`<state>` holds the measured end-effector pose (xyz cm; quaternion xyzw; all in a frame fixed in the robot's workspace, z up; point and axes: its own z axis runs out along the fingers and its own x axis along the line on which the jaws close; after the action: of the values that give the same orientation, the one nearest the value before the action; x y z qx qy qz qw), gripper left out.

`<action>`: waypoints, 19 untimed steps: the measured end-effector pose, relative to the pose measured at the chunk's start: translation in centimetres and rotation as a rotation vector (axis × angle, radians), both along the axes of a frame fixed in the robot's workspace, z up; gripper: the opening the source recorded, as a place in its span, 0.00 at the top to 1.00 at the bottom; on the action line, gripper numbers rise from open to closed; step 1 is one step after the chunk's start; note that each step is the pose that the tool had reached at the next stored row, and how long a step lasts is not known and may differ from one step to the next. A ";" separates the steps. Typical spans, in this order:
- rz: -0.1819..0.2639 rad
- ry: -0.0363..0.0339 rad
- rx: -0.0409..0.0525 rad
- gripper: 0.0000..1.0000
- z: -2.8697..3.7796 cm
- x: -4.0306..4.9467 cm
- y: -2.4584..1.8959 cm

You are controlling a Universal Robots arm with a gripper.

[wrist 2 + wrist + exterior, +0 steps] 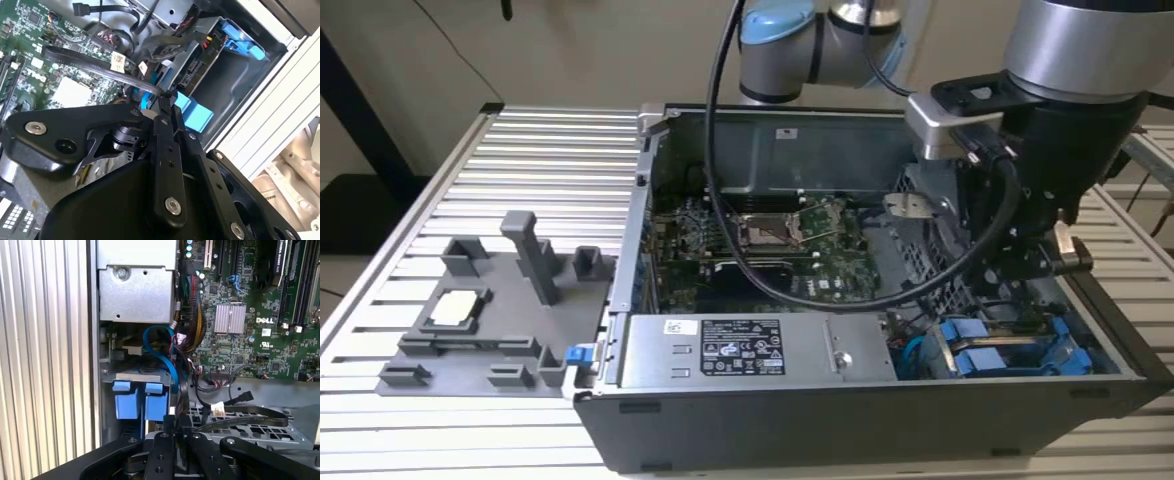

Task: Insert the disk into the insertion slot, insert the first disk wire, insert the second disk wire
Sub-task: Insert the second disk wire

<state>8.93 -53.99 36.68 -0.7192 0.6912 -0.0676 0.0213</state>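
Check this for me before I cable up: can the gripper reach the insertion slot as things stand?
Probably yes: the gripper, holding a black wire, sits inside the open case right beside the insertion slot.

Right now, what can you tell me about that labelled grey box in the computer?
The grey box is a rectangular metal-looking housing lying flat inside the computer case's near wall in the exterior view. A black-and-white label sits on top. The motherboard lies behind it; blue fittings stand by its end at the exterior view's right.
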 end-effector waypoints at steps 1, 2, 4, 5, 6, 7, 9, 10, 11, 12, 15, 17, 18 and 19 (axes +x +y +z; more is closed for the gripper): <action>0.000 0.0019 0.0001 0.84 -0.01 0.08 -0.24; 0.000 0.0039 0.0000 0.84 -0.01 0.17 -0.49; 0.000 0.0078 0.0001 0.84 -0.01 0.33 -0.97; 0.000 0.0099 0.0001 0.84 -0.01 0.40 -1.20; 0.000 0.0119 0.0000 0.84 0.00 0.47 -1.42; 0.000 0.0139 0.0000 0.84 0.00 0.54 -1.61; -0.001 0.0173 -0.0001 0.84 0.00 0.65 -1.87; -0.001 0.0175 0.0001 0.84 -0.01 0.66 -1.89; -0.001 0.0175 0.0009 0.84 0.00 0.66 -1.89; -0.001 0.0176 0.0066 0.84 -0.01 0.66 -1.90; -0.001 0.0175 0.0539 0.84 -0.02 0.67 -1.89; 0.000 0.0176 0.0894 0.84 -0.04 0.68 -1.91; 0.000 0.0175 0.1004 0.84 -0.05 0.72 -1.94; 0.000 0.0190 0.1022 0.84 -0.05 0.86 -2.00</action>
<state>9.79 -55.99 36.63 -0.7176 0.6941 -0.0254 0.0515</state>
